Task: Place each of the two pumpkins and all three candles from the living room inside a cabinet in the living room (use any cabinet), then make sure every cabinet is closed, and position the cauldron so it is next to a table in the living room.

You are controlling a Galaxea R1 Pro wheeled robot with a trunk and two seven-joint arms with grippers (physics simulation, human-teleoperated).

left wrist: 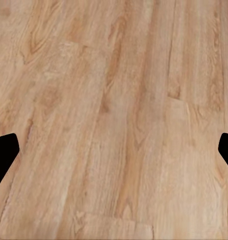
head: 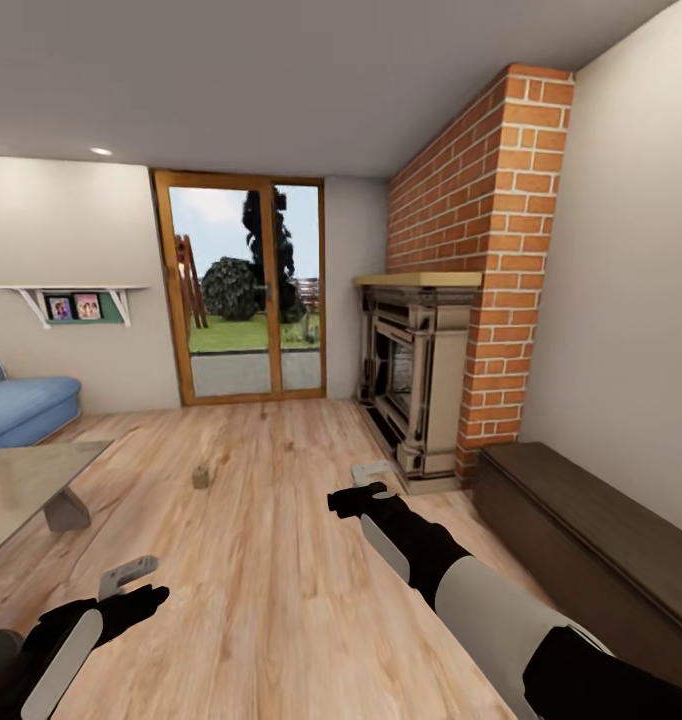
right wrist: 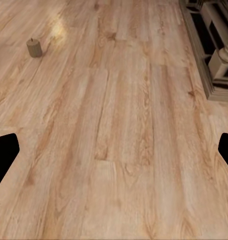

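Wood floor (head: 271, 560), brick fireplace (head: 421, 380); candle (head: 200, 477) upright on floor ahead; left hand (head: 131, 590), right hand (head: 366, 490) both apart, empty

Light wood-plank floor (left wrist: 114, 100) runs beneath the left gripper (left wrist: 114, 150), whose dark fingertips (left wrist: 3, 155) sit wide apart at either edge, apparently holding nothing.

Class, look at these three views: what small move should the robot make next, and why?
Probably roll forward toward the candle, standing alone on the wood floor ahead, between the coffee table and the fireplace. Both the left gripper and right gripper are open, holding nothing, and it looks out of reach.
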